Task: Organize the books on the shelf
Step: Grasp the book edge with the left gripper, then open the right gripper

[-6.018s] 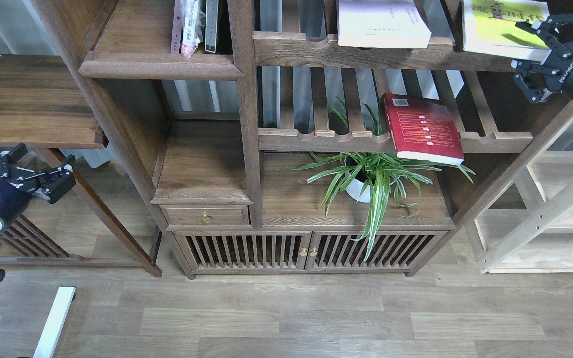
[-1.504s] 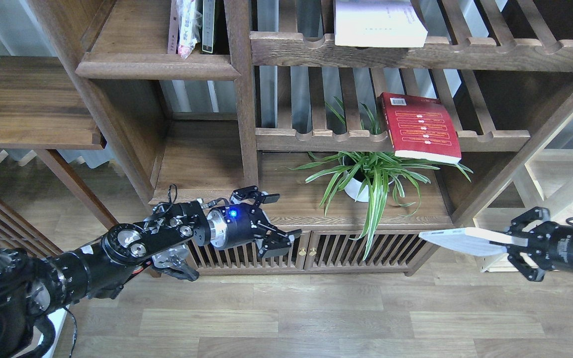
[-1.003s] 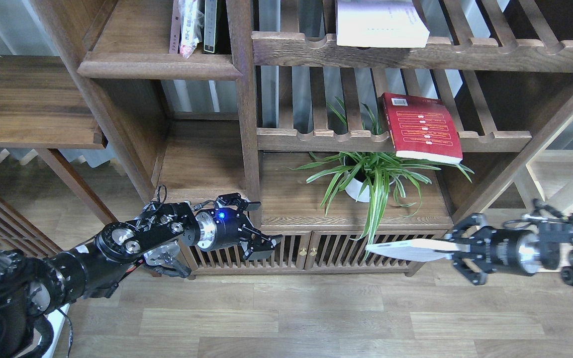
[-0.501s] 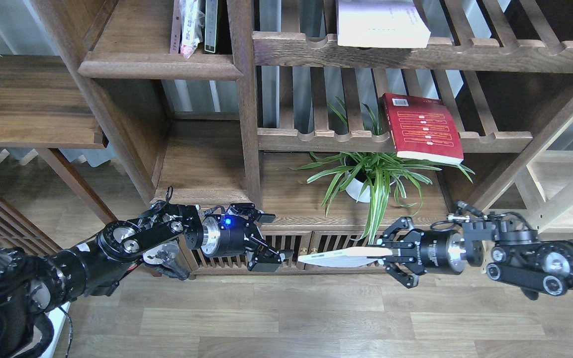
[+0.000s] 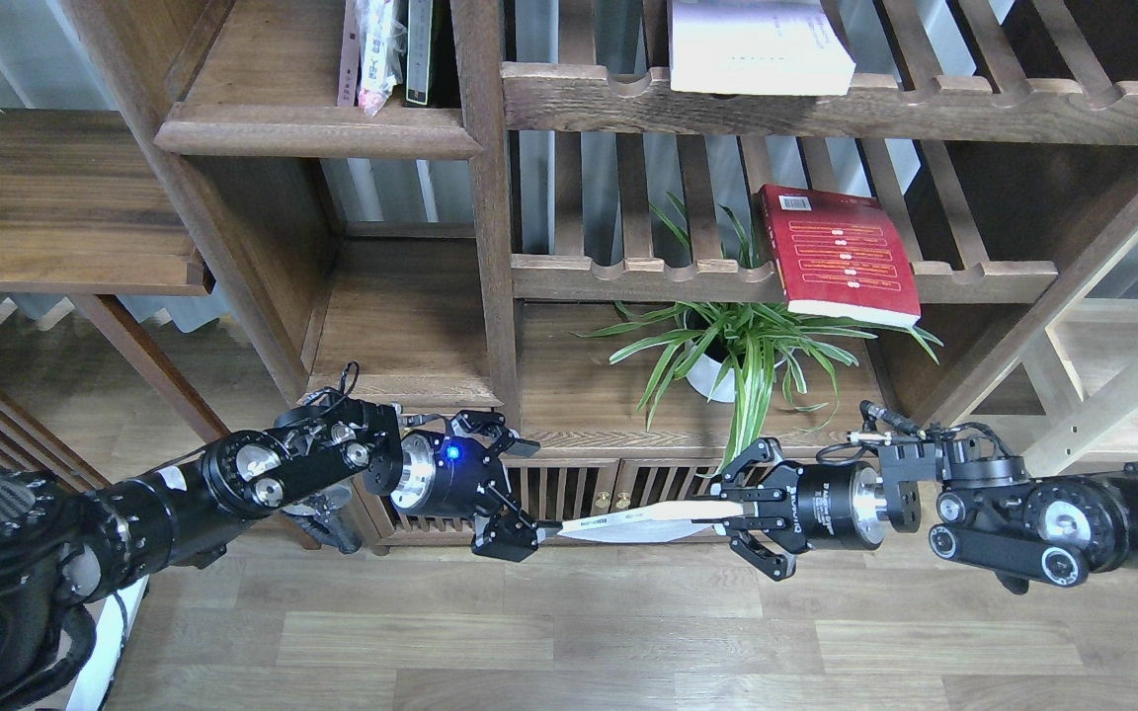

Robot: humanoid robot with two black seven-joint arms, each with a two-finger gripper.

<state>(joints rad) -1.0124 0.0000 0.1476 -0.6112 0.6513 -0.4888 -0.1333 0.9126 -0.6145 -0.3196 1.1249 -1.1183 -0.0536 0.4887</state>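
My right gripper (image 5: 733, 513) is shut on a thin book (image 5: 628, 519), held flat and seen edge-on with its white edge showing, low in front of the cabinet. The book's left tip reaches the lower finger of my left gripper (image 5: 522, 499), which is open around that end. A red book (image 5: 841, 255) with yellow text bands lies on the middle slatted rack. A pale book (image 5: 757, 44) lies on the upper slatted rack. The shelf (image 5: 317, 128), a narrow dark compartment with a moulded lip, is at the upper left and holds several upright items.
A pink plastic-wrapped item (image 5: 376, 49) stands in the shelf beside a dark spine. A potted spider plant (image 5: 732, 346) sits on the cabinet top (image 5: 579, 415) above slatted doors. A wide plain board (image 5: 55, 197) is at the left, a light wooden rack (image 5: 1122, 395) at the right.
My right gripper has carried the book leftward and far down. Its free end now meets my open left gripper, which has dropped a little and turned toward it.
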